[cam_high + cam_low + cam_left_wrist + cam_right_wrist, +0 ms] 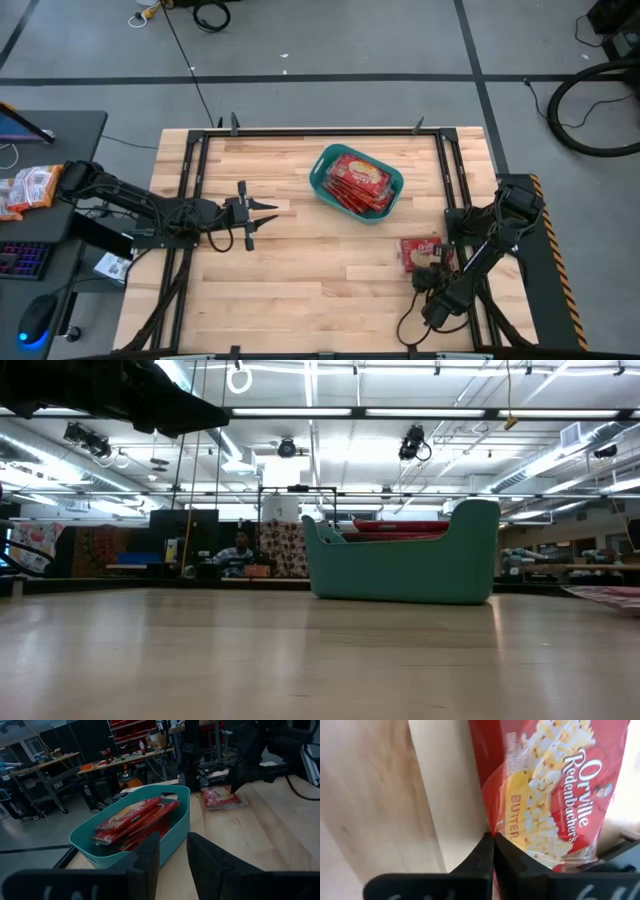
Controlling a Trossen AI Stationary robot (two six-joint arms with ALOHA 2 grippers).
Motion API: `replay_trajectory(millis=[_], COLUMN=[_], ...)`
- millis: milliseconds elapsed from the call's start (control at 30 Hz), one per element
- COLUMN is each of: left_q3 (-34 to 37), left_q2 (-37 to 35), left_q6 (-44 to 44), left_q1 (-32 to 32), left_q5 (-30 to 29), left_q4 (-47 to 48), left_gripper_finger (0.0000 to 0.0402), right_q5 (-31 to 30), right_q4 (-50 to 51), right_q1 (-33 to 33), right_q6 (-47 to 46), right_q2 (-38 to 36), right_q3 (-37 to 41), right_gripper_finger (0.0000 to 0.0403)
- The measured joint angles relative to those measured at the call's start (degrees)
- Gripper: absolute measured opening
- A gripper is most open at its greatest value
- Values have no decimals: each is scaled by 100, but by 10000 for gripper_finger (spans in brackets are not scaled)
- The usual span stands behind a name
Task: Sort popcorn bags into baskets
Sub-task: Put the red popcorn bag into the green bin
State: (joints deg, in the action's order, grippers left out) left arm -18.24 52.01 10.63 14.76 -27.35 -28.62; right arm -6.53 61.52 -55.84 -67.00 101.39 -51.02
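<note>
Task nearly done: teal basket [325, 187] holds most popcorn bags, right gripper [492, 840] is pinched on last bag [421, 252], left gripper [262, 212] apart, idle

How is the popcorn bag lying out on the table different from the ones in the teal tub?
The loose popcorn bag lies alone and flat on the wooden table, near its right edge; the other popcorn bags are stacked one on another, slightly tilted, inside the teal tub. The right gripper is at the loose bag, fingers closed against its edge; the left gripper hangs open, apart from the tub's bags. All are the same red packets.
</note>
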Motion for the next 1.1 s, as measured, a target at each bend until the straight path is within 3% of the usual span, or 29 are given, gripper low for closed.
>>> replay_trajectory(millis=[200,367,600,833,933,1100], left_q3=[0,0,0,0,0,0], left_q2=[0,0,0,0,0,0], left_q6=[0,0,0,0,0,0], left_q1=[-2,0,0,0,-2,-1], left_q5=[0,-1,1,1,2,19], left_q4=[-2,0,-2,12,17,22], left_gripper_finger=[102,102,102,102,102,102], right_q5=[-81,-564,-1410,-1842,-1711,-1182], right_q4=[665,1291,1583,1505,1484,957], right_q1=[203,529,1390,2129,2441,2791], right_q6=[213,783,2209,3570,3411,3208], right_q2=[0,-3,-9,-16,-23,-25], right_q3=[-436,-1094,-2369,-3644,-3931,-3719], right_gripper_finger=[8,7,4,4,8,47])
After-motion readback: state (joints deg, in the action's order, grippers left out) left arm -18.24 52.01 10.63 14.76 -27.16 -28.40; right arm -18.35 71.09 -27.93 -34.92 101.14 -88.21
